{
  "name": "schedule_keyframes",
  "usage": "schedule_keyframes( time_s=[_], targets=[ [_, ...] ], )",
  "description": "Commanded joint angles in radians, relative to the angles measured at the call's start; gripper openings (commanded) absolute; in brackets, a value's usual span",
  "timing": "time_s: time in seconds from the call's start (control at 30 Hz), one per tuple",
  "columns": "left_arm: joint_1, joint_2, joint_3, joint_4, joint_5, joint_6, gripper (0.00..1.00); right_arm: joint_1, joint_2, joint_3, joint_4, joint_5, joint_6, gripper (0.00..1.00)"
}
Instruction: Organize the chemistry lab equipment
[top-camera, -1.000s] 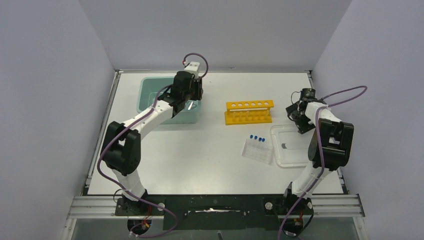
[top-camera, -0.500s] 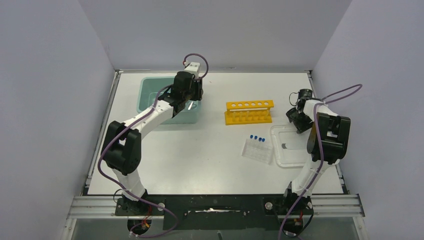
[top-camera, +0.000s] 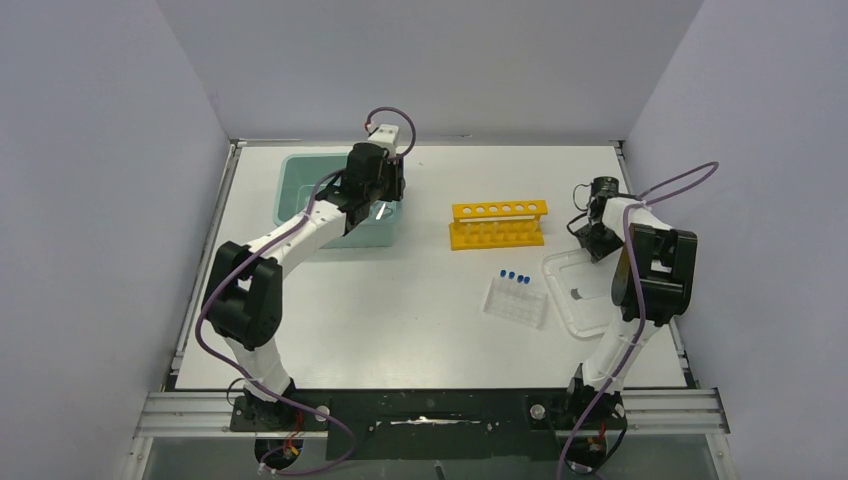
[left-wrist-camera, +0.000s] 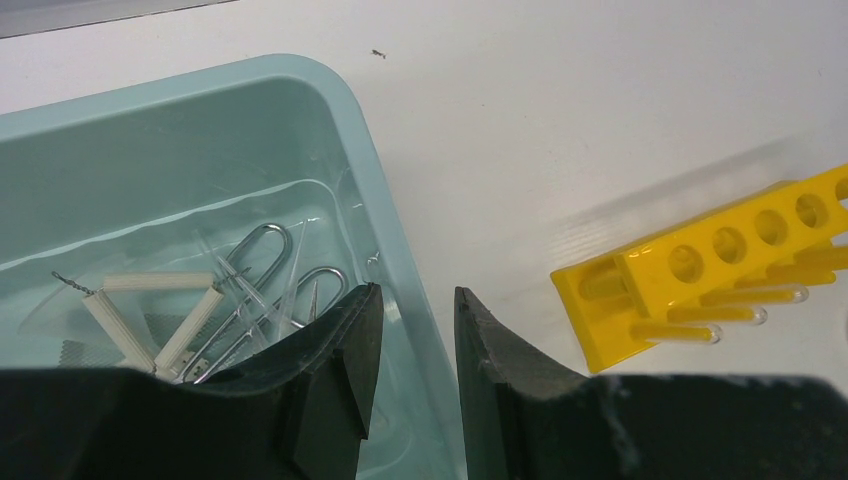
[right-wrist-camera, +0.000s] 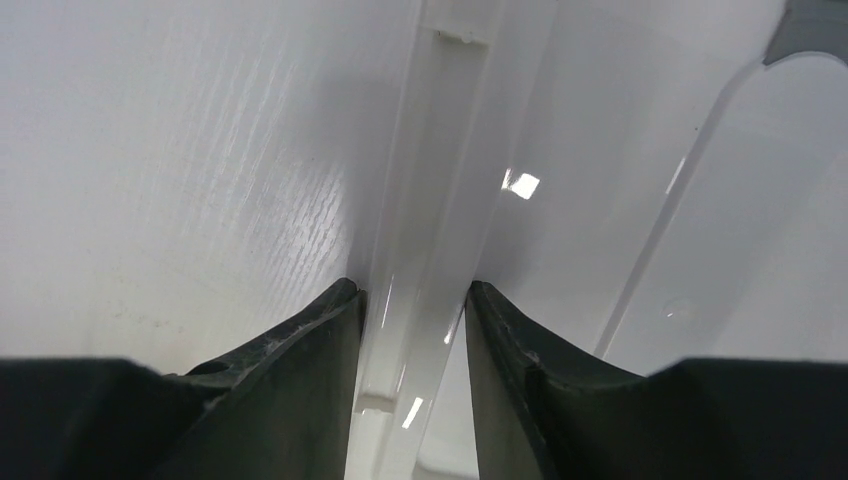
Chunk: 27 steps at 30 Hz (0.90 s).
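Metal scissor-like forceps (left-wrist-camera: 262, 285) and clear droppers lie inside the teal tub (left-wrist-camera: 300, 72) at the back left of the table (top-camera: 300, 170). My left gripper (left-wrist-camera: 415, 290) hovers over the tub's right wall, partly open and not closed on anything. Blue-capped tubes (top-camera: 514, 277) lie in a clear holder in the middle right. The translucent white lid (top-camera: 590, 300) sits at the right. My right gripper (right-wrist-camera: 412, 285) is shut on the lid's far rim (right-wrist-camera: 430, 180), both fingers touching it (top-camera: 592, 240).
A yellow tube rack (top-camera: 498, 222) stands between the tub and the lid, also in the left wrist view (left-wrist-camera: 720, 270). The table's right edge runs close behind the right arm. White flat sticks (left-wrist-camera: 150, 310) lie in the tub.
The right gripper has closed from wide open onto the lid's rim, and the lid has turned and shifted a little. The left arm has not moved.
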Motion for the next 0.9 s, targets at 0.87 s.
schedule_keyframes(
  time_s=[0.87],
  targets=[
    [0.006, -0.01, -0.001, 0.095, 0.064, -0.027, 0.32, 0.15, -0.266, 0.023, 0.115, 0.234, -0.165, 0.21]
  ],
)
